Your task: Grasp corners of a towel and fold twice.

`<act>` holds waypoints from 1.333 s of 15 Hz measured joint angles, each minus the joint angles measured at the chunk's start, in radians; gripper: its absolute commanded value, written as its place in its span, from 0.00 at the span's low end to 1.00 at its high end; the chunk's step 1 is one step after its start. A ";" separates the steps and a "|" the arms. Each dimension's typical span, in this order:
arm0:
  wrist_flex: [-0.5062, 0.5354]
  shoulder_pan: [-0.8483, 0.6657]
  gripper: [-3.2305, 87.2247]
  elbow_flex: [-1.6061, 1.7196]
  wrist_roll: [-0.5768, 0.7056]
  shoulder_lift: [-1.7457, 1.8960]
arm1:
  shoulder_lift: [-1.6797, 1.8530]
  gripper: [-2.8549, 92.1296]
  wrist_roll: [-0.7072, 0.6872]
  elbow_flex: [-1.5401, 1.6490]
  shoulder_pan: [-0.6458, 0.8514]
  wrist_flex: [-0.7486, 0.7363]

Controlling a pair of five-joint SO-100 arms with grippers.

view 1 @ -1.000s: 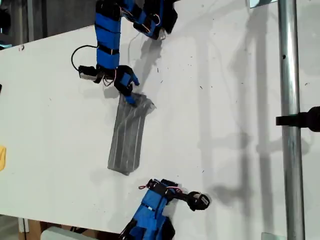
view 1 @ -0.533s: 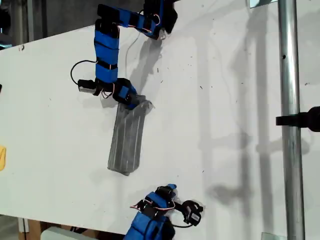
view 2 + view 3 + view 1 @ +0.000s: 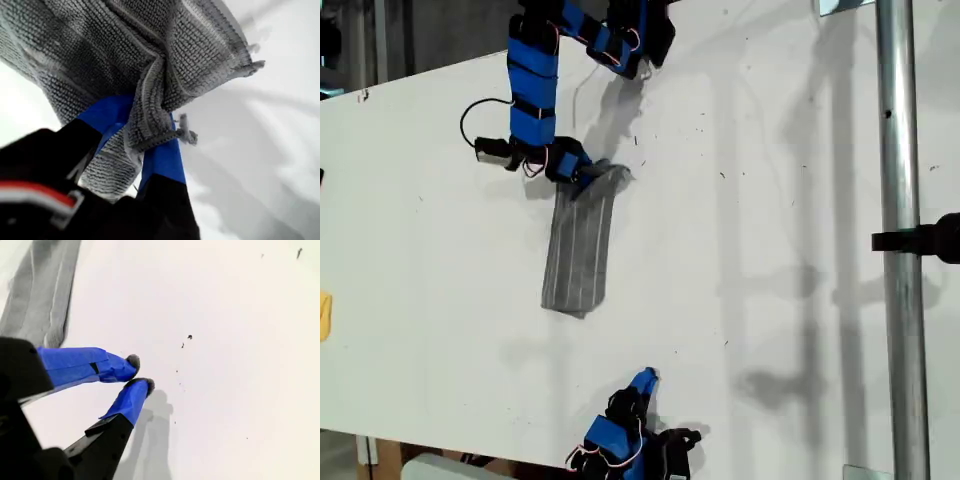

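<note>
- Towel: lies as a narrow folded strip on the white tabletop, left of centre in the exterior view; the far end is bunched and lifted.
- My first tool: jaws pinched tight on a towel corner, fabric wadded between them. Judged: this hold lets the end be carried over for the second fold.
- My second tool: tips nearly together, holding nothing, over bare tabletop near the exterior view's bottom edge, clear of the towel's free end. Judged: kept out of the fold's path.
</note>
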 measured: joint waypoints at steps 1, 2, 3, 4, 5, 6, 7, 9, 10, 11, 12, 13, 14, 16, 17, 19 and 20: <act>0.003 -0.002 0.07 0.003 0.014 0.014 | 0.196 0.03 0.017 0.141 0.031 0.066; 0.003 -0.002 0.07 0.009 0.023 0.021 | 0.428 0.03 0.032 0.249 0.057 0.169; 0.003 -0.002 0.07 0.011 0.032 0.023 | 0.672 0.03 0.048 0.279 0.075 0.308; 0.003 -0.002 0.07 0.014 0.035 0.026 | 0.893 0.03 0.069 0.281 0.083 0.434; 0.003 -0.002 0.07 0.015 0.037 0.026 | 1.020 0.03 0.095 0.275 0.067 0.488; 0.003 -0.002 0.07 0.015 0.037 0.026 | 1.006 0.03 0.100 0.216 0.048 0.492; 0.003 -0.002 0.07 0.015 0.037 0.026 | 0.954 0.03 0.094 0.172 0.041 0.445; 0.003 -0.002 0.07 0.015 0.037 0.026 | 0.730 0.03 0.055 0.040 0.052 0.278; 0.003 -0.002 0.06 0.015 0.037 0.026 | 0.578 0.03 0.034 -0.029 0.048 0.178; 0.003 -0.002 0.06 0.015 0.037 0.026 | 0.422 0.03 0.014 -0.084 0.046 0.069; 0.003 -0.002 0.06 0.015 0.037 0.026 | 0.275 0.16 -0.009 -0.127 0.048 -0.028; 0.003 -0.002 0.06 0.015 0.037 0.026 | 0.137 0.26 -0.037 -0.190 0.049 -0.104; 0.003 -0.002 0.07 0.015 0.037 0.026 | 0.003 0.31 -0.064 -0.272 0.049 -0.153; 0.003 -0.011 0.08 0.015 0.031 0.026 | -0.233 0.35 -0.110 -0.517 0.038 -0.158; 0.003 -0.026 0.08 0.015 0.031 0.026 | -0.258 0.35 -0.150 -0.623 0.029 -0.158; 0.003 -0.057 0.08 0.015 0.032 0.026 | -0.210 0.33 -0.186 -0.710 0.023 -0.153; 0.003 -0.080 0.08 0.015 0.048 0.026 | -0.150 0.32 -0.186 -0.698 0.040 -0.126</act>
